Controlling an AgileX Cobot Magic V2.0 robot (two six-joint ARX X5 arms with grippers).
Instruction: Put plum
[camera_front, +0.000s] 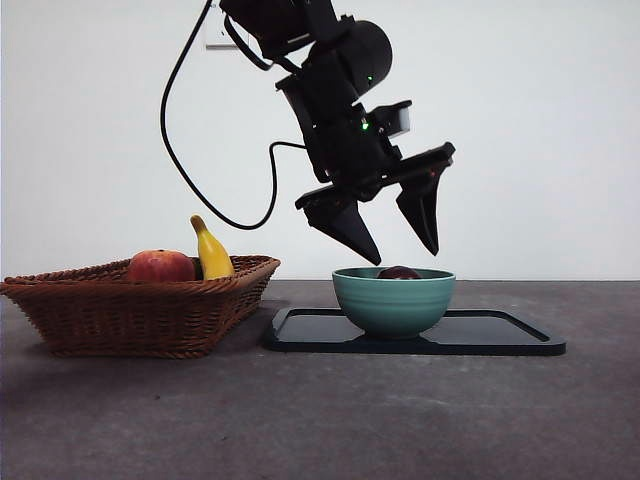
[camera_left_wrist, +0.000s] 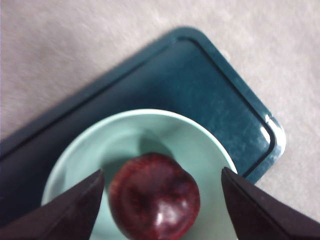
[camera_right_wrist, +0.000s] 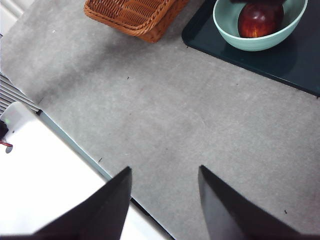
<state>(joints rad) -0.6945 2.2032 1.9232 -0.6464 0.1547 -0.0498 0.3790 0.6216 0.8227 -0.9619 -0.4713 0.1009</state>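
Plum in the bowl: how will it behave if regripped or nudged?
The plum looks round and glossy, so it may slip between pads. Nudged, it would likely roll, though the green bowl should contain it. The left gripper hangs open above.

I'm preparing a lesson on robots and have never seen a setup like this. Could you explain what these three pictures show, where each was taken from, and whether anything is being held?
This is a two-armed table robot. The front picture looks level across the table; the other two come from cameras on each arm's wrist.

The left end effector hangs open just above a green bowl that stands on a dark tray. The plum lies in the bowl, between the open jaws but not gripped.

The right end effector waits open over bare table, holding nothing.

Beside the tray stands a wicker basket with a red-orange fruit and a banana.
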